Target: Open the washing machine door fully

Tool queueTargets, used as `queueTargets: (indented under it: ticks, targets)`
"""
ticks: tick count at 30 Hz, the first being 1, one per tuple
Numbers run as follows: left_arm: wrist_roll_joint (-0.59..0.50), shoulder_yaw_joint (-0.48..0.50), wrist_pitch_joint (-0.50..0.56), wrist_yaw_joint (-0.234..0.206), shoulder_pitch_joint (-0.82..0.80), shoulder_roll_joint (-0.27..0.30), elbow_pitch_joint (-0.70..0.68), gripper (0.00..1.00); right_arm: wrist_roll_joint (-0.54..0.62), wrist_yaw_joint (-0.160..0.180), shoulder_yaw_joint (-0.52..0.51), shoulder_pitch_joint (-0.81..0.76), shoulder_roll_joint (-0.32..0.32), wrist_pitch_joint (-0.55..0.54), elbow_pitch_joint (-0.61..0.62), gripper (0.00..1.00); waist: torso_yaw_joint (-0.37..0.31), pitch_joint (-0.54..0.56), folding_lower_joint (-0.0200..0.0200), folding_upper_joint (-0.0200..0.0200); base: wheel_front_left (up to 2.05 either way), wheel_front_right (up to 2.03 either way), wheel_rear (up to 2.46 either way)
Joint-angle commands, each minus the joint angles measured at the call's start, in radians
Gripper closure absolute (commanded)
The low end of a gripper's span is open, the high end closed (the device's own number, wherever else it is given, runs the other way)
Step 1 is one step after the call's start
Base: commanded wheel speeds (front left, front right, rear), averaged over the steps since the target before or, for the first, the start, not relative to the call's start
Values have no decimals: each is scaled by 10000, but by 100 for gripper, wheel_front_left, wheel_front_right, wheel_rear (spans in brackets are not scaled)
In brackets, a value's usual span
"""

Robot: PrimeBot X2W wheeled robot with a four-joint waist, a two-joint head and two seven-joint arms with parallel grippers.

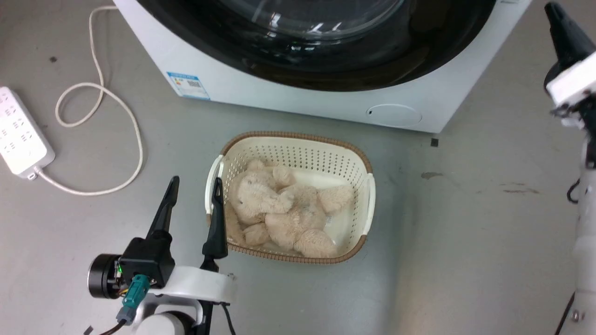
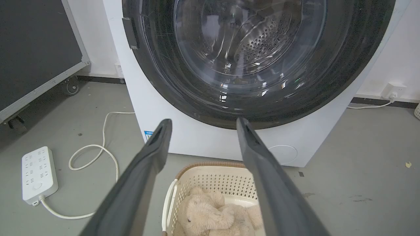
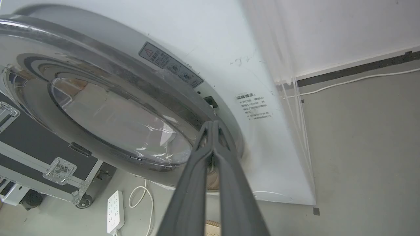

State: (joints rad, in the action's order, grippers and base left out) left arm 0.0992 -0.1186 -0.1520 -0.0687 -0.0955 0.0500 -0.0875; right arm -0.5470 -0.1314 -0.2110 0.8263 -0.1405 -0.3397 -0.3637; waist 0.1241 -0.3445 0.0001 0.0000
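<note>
The robot is just starting the opening: its right fingers [image 3: 193, 177] are pressing tight together, holding nothing, with their tips poking at the edge of the washing machine door [image 3: 108, 108], which is sitting close against the front of the washing machine [image 1: 279, 93]. The left fingers [image 1: 164, 209] are hanging wide apart and empty near the basket [image 1: 298, 137] on the floor [image 1: 465, 232]. Next, I think, the right tips are going to need to hook behind that edge and swing the door all the way round
</note>
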Motion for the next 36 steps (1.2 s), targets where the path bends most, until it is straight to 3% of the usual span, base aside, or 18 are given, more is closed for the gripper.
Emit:
queueTargets:
  ticks: [1,18,36]
  targets:
    - [59,-59,-109,-68,-218,3,-74,0,-236,2,-129,515,-14,-182,-251,100,94,-125,-1,0,0,0,0]
    - [328,-381,-464,-239,-657,3,-232,0,-1499,4,-1308,3389,-169,-2279,-2390,100,474,-1129,-1,0,0,0,0]
    - [659,-897,-840,-429,-1154,3,-352,0,-2244,6,-2300,5232,-382,-4156,-3996,100,955,-1799,-1,0,0,0,0]
